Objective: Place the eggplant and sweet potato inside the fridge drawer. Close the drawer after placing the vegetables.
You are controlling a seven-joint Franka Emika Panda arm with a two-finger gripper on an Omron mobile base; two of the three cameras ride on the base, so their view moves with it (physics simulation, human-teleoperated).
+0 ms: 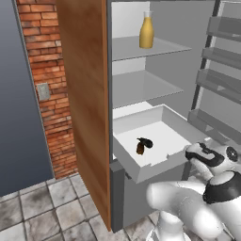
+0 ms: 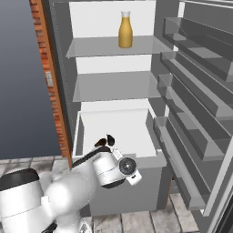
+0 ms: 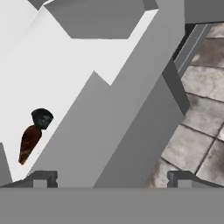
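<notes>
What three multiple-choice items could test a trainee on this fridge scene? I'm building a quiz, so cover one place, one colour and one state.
1. Where do the eggplant and sweet potato lie?
A. On the top shelf
B. In the fridge drawer
C. On the floor

2. What colour is the bottle on the top shelf?
A. Yellow-orange
B. Green
C. Blue

3. How does the fridge drawer stand?
A. Pushed shut
B. Taken out
C. Pulled out

Key: 1 B, both lie side by side on the drawer's white floor; 2 A, both base views show it yellow-orange; 3 C, its front juts past the shelves, with the open claw at its front edge.
</notes>
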